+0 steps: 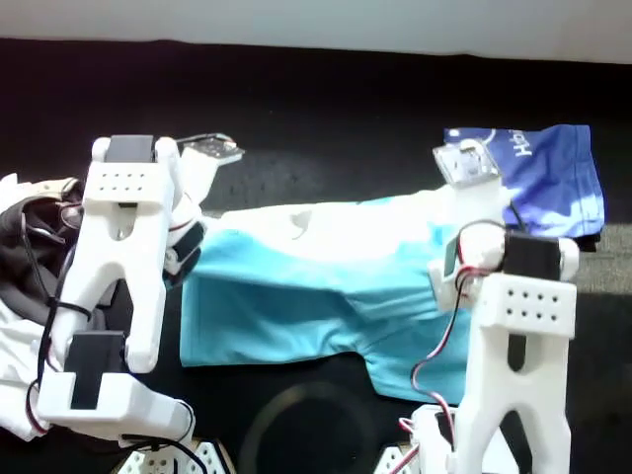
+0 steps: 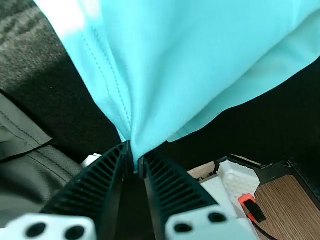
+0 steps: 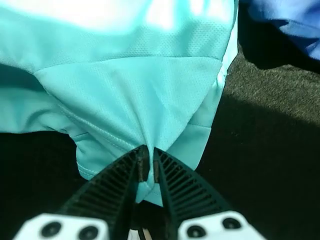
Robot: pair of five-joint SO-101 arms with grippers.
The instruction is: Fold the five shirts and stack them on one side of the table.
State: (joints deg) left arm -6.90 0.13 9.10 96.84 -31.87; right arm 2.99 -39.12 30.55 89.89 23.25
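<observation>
**Pinching the turquoise shirt (image 1: 296, 286) from both sides**

From the high view we see the turquoise shirt spread across the middle of the black worktop (image 1: 326, 89), between the two arms. The left arm (image 1: 123, 267) stands at one edge of the shirt and the right arm (image 1: 513, 336) at the other. A folded blue shirt (image 1: 553, 178) lies at the far right, just beside the turquoise one. A heap of dark and white garments (image 1: 25, 247) sits next to the left arm.

From the left wrist view we find the left jaws closed tight on a gathered fold of the turquoise shirt (image 2: 200, 60), with the cloth fanning out from the pinch. A grey garment (image 2: 25, 165) lies close by.

From the right wrist view we see the right jaws pressed together on the shirt's hem (image 3: 130, 90). The blue shirt (image 3: 290, 20) lies farther off, past the turquoise edge.
</observation>
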